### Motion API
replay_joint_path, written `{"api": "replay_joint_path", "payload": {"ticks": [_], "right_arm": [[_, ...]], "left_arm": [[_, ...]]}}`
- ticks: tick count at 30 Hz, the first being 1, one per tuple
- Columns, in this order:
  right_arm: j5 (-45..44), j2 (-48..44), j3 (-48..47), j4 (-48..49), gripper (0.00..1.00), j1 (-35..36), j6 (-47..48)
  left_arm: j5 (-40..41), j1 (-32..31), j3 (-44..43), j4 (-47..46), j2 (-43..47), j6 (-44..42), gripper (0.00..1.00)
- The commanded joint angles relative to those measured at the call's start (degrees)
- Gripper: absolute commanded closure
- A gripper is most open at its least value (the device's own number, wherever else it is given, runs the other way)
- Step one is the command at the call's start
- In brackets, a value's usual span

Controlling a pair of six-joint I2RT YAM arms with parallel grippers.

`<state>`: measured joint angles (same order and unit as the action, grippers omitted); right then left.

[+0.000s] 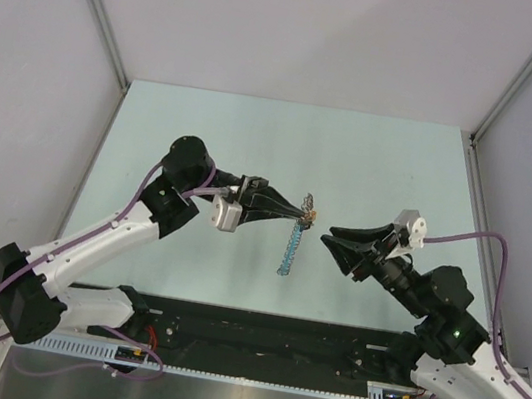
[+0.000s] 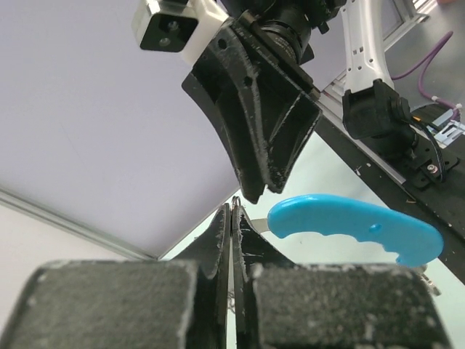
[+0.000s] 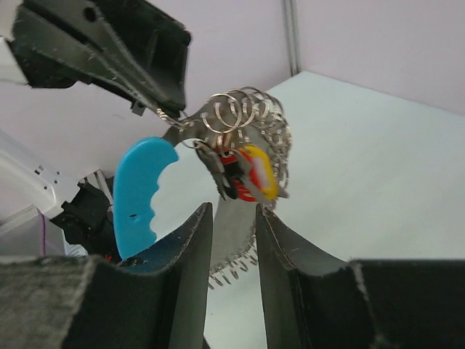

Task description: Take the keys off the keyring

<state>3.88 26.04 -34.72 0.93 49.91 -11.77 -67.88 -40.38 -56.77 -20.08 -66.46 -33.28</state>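
**Bunch held up in the air, right gripper lined up for the keys**

The keys (image 3: 220, 173) hang in a small dull cluster, well above the surface (image 1: 373, 166), with a red-and-yellow tag among them. Just above them sits the keyring (image 3: 231, 115), which looks like several thin wire loops bunched together. The blue handle (image 3: 138, 193) curves down beside it. A toothed silvery strip dangles below the cluster.

My left gripper (image 2: 231, 218) is pinched fully closed on the edge of the keyring and carries the whole bunch. My right gripper (image 3: 231, 214) stands partly open and has hold of nothing. Its fingers point at the cluster from close by without touching it.

As I judge it, the step in hand is passing the bunch to the right gripper. To do that well, I should come in level with the keys, below the wire loops, and close on the bunch. The left gripper must hold firm so the ring does not swing. Once the right gripper has hold, the left should let go.

There is plenty of room. The surface beneath is open, the side walls (image 1: 23, 70) stand well apart from both arms, and only the two grippers crowd each other.
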Motion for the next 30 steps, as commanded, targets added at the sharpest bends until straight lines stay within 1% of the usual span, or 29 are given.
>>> {"api": "replay_joint_path", "payload": {"ticks": [1,4,6,10,12,15,20,30], "right_arm": [[8.8,-0.6,3.5,12.9,0.66,0.2,8.1],[9.8,-1.1,7.5,22.3,0.69,0.3,15.3],[9.1,-0.5,8.3,27.2,0.69,0.3,17.6],[10.7,3.0,8.2,31.1,0.74,0.3,23.7],[13.4,5.0,8.2,33.4,0.74,0.4,24.5],[15.5,6.2,8.2,35.8,0.74,0.9,25.3],[14.2,7.3,8.0,36.9,0.74,2.1,27.8],[14.2,9.6,7.0,38.5,0.77,3.0,28.5]], "left_arm": [[-1.7,0.1,-2.5,-0.8,0.8,-2.6,1.0],[-2.3,0.1,-2.4,-0.8,0.6,-1.4,1.0],[-2.7,0.1,-2.1,-1.4,0.6,-0.6,1.0],[-3.6,0.1,0.0,-8.8,1.0,5.9,1.0],[-3.8,0.1,0.9,-9.8,1.0,6.9,1.0],[-4.4,0.2,1.1,-9.9,1.2,7.5,1.0],[-4.7,0.2,1.3,-9.5,1.7,7.7,1.0],[-5.1,0.2,1.0,-9.8,1.2,8.8,1.0]]}}
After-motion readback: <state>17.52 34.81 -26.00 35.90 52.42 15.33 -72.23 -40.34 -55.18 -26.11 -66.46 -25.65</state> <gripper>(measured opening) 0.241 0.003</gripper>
